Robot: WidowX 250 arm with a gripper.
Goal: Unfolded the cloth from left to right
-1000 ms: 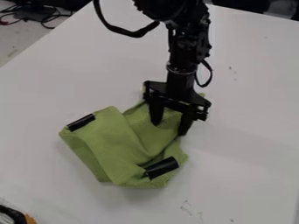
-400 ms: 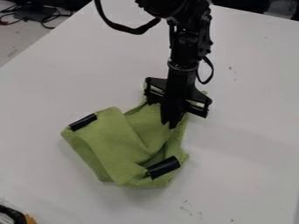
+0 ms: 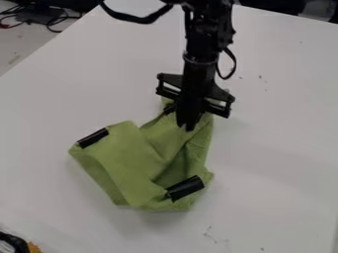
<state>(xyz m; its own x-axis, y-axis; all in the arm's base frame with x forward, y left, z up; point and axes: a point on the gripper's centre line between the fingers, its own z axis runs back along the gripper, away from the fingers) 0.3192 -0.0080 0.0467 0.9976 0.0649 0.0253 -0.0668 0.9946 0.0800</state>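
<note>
Fingers: one pair, pinched narrow on green cloth. Risk: low pull, whole cloth dragging, folds intact.

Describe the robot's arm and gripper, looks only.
The arm is black and knobbly, with a thick black cable looping off one side and a thinner loop off the other. A thin greyish ring circles it. The gripper is black, flaring into slotted side brackets above narrow, dark jaws.
</note>
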